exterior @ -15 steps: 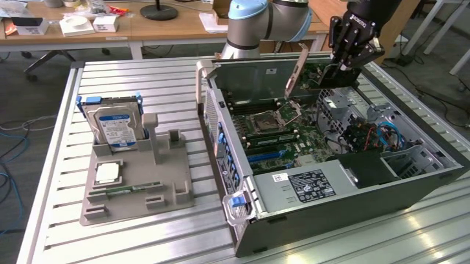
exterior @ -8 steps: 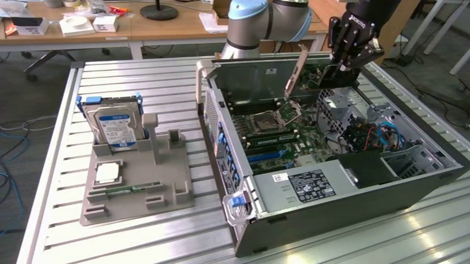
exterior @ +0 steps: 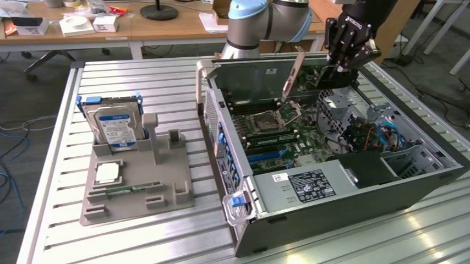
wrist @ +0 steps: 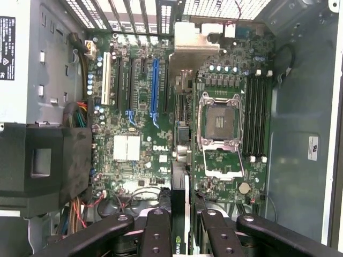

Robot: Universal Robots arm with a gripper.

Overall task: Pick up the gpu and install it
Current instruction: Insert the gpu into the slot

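My gripper (exterior: 339, 70) hangs over the far end of the open computer case (exterior: 334, 212), shut on the gpu (exterior: 322, 80). The gpu is a thin dark card held on edge above the motherboard (exterior: 283, 140), with its long pale bracket (exterior: 294, 71) slanting at the end toward the exterior view's left. In the wrist view the gpu (wrist: 179, 195) shows edge-on between the black fingers (wrist: 157, 230), and its pale bracket (wrist: 195, 45) is at the case's slotted rear wall. The card hovers between the long blue slot (wrist: 155, 85) and the open CPU socket (wrist: 220, 120).
On the slatted table at the exterior view's left stands a grey fixture (exterior: 136, 176) holding a blue-labelled hard drive (exterior: 114, 124), a CPU chip (exterior: 108, 173) and a small memory stick (exterior: 136, 188). Inside the case are the power supply (exterior: 309, 184), drive cage and cables (exterior: 371, 135).
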